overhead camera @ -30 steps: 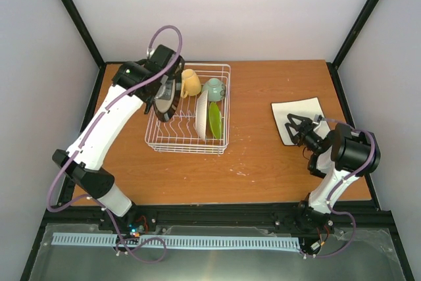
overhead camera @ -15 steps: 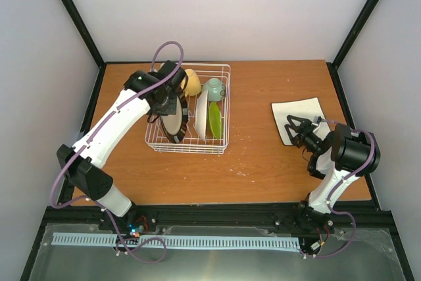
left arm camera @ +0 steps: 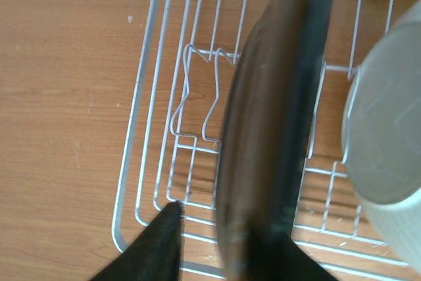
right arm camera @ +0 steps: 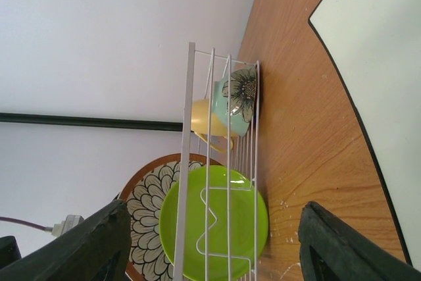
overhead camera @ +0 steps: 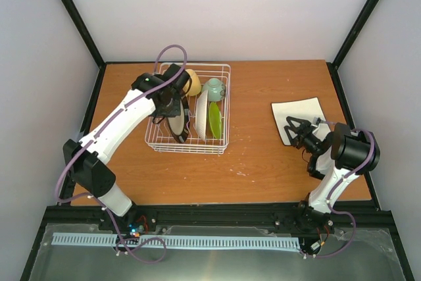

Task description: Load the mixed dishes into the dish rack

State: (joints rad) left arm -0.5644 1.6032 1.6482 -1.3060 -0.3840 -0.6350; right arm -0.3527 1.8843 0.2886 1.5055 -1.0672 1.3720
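The left claw (overhead camera: 170,103) is opening around the patterned plate (overhead camera: 177,125), which stands on its edge in the left side of the rack (overhead camera: 191,150). I think the next move is to finish letting go softly so the plate stays up. The right claw (overhead camera: 294,127) is wide open, far from the rack.

Left claw (left arm camera: 210,255) opening, right claw (overhead camera: 292,129) wide

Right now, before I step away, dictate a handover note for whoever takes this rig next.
Left gripper: around the patterned plate, which is on edge inside the dish rack. A gap shows beside one of the fingers, so I cannot tell whether it grips.
Right gripper: open, holding nothing, over the flat white sheet.
Done: yellow mug, pale green cup, white plate and lime-green plate are in the rack.
Left: confirm the patterned plate is released, then withdraw the left arm.
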